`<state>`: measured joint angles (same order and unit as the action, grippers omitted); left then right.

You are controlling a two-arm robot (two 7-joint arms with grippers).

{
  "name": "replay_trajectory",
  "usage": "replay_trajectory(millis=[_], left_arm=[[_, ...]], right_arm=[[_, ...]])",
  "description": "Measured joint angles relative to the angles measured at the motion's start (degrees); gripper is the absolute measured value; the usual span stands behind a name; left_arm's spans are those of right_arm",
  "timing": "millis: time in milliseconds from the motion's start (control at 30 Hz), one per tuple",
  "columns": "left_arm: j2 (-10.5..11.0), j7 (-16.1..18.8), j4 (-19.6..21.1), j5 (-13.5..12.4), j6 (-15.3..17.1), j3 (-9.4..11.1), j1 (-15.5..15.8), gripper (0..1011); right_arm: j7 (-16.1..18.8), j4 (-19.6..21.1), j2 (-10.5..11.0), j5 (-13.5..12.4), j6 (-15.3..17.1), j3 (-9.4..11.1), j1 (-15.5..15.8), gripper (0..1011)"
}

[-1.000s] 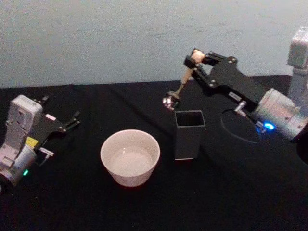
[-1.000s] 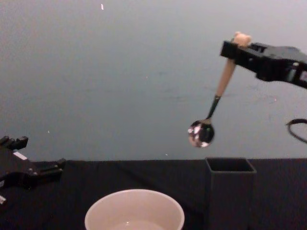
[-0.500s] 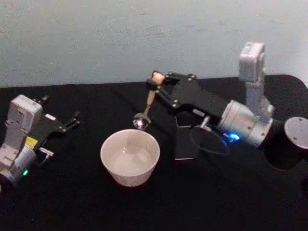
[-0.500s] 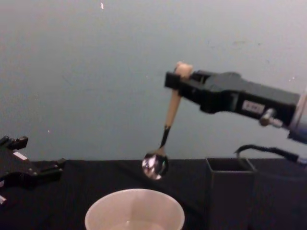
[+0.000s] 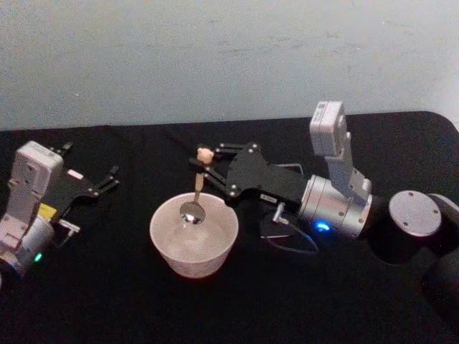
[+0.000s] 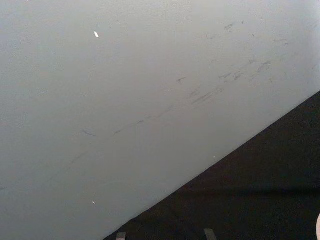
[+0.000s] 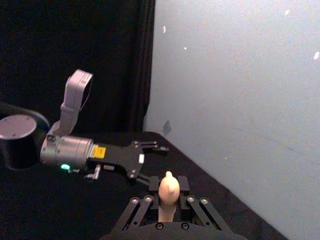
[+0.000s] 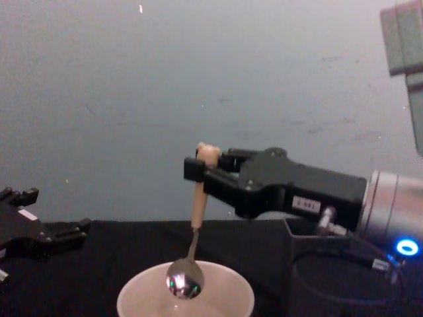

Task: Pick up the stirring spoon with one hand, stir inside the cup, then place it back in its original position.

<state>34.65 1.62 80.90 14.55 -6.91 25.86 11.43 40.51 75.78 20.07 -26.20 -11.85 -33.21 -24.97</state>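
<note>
My right gripper (image 5: pixel 206 169) is shut on the upper part of the stirring spoon's (image 5: pixel 198 182) peach handle, just under the bear head. The spoon (image 8: pixel 196 201) hangs nearly upright, its metal bowl at rim level inside the mouth of the cream cup (image 5: pixel 166 244). In the chest view the cup (image 8: pixel 135 295) is low in the middle, with the right gripper (image 8: pixel 198 169) above it. The bear head sits between the right gripper's (image 7: pixel 169 204) fingers. The dark square holder (image 8: pixel 312 290) stands right of the cup, mostly hidden behind the right arm. My left gripper (image 5: pixel 100 179) rests open at the far left.
A black cloth covers the table (image 5: pixel 107 301), with a pale wall behind it. The right arm's silver wrist with its blue light (image 5: pixel 320 227) and a looping cable lie low just right of the cup. There is free room in front of the cup.
The right gripper has carried the spoon leftward from above the holder and lowered it, so its bowl now sits in the cup's mouth. The left arm has not moved.
</note>
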Motion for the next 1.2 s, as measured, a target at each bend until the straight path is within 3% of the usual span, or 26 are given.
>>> replay_trajectory(millis=[467, 800, 1200], left_arm=[[0.0, 0.0, 0.0, 0.0, 0.0, 0.0, 0.0, 1001], [0.0, 0.0, 0.0, 0.0, 0.0, 0.0, 0.0, 1001], [0.0, 0.0, 0.0, 0.0, 0.0, 0.0, 0.0, 1001]], right_arm=[[4.0, -7.8, -2.1, 2.4, -6.2, -2.1, -2.1, 213], [3.7, -11.0, -3.6, 4.0, -7.7, -2.2, -3.0, 213], [3.6, -11.9, -3.9, 5.2, -7.9, -2.1, -3.2, 213]])
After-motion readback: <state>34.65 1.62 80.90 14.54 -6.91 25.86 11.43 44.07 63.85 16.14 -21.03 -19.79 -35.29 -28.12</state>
